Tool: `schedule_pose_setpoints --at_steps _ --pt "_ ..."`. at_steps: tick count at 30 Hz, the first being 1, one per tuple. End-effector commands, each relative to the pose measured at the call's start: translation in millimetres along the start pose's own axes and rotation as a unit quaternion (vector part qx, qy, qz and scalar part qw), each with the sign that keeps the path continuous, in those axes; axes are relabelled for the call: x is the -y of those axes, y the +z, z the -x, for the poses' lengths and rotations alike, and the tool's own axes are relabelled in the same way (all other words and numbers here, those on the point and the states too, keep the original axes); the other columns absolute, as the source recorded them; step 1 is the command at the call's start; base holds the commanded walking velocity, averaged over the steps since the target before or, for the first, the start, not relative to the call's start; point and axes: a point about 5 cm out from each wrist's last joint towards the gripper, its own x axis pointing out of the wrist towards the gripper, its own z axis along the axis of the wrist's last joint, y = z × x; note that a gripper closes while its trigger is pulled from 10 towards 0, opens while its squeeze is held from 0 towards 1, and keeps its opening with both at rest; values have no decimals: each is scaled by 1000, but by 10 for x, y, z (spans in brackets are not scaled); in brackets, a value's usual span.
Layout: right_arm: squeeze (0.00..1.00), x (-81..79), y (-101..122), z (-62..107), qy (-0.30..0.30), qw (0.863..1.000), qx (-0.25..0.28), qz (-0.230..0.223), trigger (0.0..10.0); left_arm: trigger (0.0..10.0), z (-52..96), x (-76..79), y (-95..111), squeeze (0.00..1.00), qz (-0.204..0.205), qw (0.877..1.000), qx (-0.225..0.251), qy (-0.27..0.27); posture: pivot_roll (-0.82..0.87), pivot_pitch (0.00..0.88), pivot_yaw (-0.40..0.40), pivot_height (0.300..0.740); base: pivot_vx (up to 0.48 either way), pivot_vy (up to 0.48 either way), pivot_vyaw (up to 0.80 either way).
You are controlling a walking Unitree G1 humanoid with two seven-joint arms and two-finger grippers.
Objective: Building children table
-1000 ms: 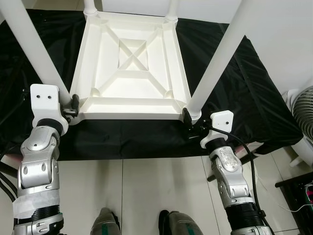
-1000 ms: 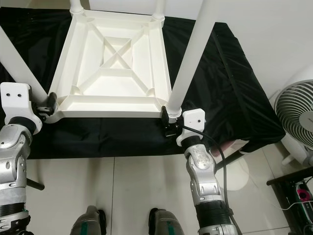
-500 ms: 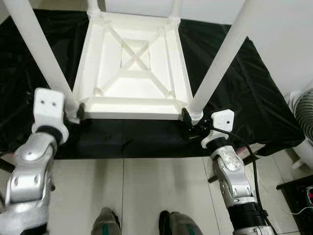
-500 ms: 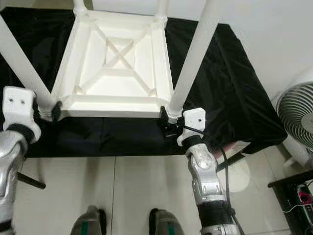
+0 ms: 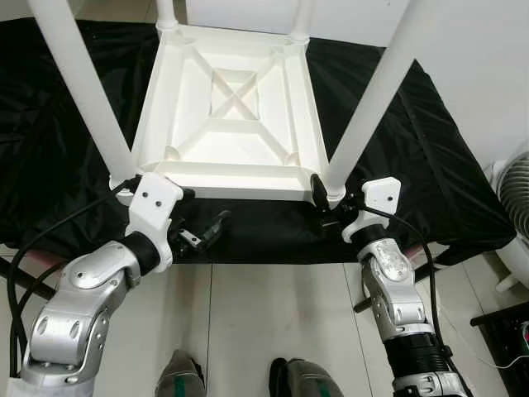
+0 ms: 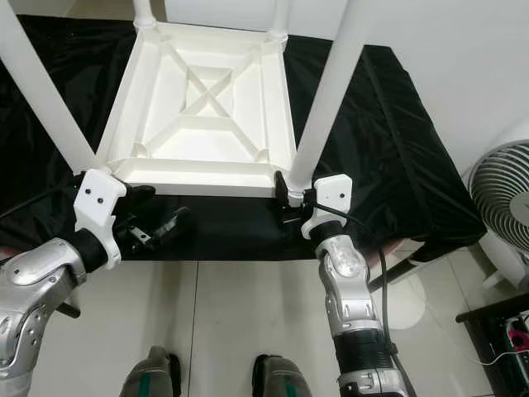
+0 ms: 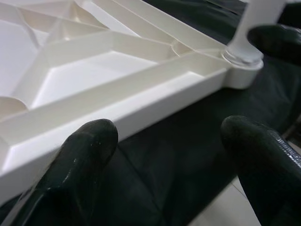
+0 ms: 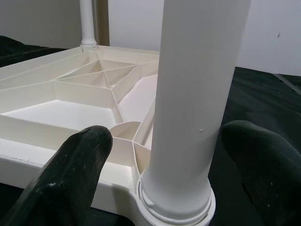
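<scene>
A white children's table (image 5: 231, 184) lies upside down on a black cloth (image 5: 430, 149), its legs pointing up. My left gripper (image 5: 202, 211) hangs open just in front of the table's near edge, right of the near-left leg (image 5: 83, 91), holding nothing. In the left wrist view its fingers (image 7: 80, 155) point up towards the near rim (image 7: 141, 94). My right gripper (image 5: 325, 201) is at the base of the near-right leg (image 5: 364, 107). In the right wrist view its fingers (image 8: 80, 160) stand open on either side of that leg (image 8: 197, 94).
The cloth-covered platform ends just in front of my grippers, with tiled floor (image 5: 273, 314) and my feet (image 5: 182, 376) below. A white fan (image 6: 500, 198) stands at the right, and a dark stand with cables (image 5: 504, 322) at the lower right. A white wall lies behind.
My left gripper has left the base of the near-left leg and swung right and back towards me, now open below the table's near edge. The right gripper has stayed at its leg.
</scene>
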Motion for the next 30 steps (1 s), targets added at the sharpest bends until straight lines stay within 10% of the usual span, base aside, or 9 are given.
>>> schedule_pose_setpoints --at_steps 1,18,19,20,22,30 --pt "0 41 -51 36 -12 1000 -11 -8 10000 10000 -52 40 -54 0 2 1000 -17 -6 77 74 -54 740 0 0 0" --pt "0 183 -12 -218 -11 999 -8 -30 10000 10000 -531 -150 -74 0 0 991 -46 129 65 89 -46 740 0 0 0" --pt "0 208 -7 -278 -4 999 -11 -35 4314 10000 -594 -174 -55 0 -2 990 -45 132 65 91 -59 740 0 0 0" --pt "0 208 -7 -278 -4 999 -11 -35 4314 10000 -594 -174 -55 0 -2 990 -45 132 65 91 -59 740 0 0 0" --pt "0 213 -15 -320 5 999 -16 -45 0 10000 -641 -192 -40 0 -11 991 -42 130 61 91 -62 740 0 0 0" --pt "0 102 8 -454 70 996 -16 -46 0 10000 -747 -236 -3 0 -32 991 -39 125 36 91 -68 740 0 0 0"
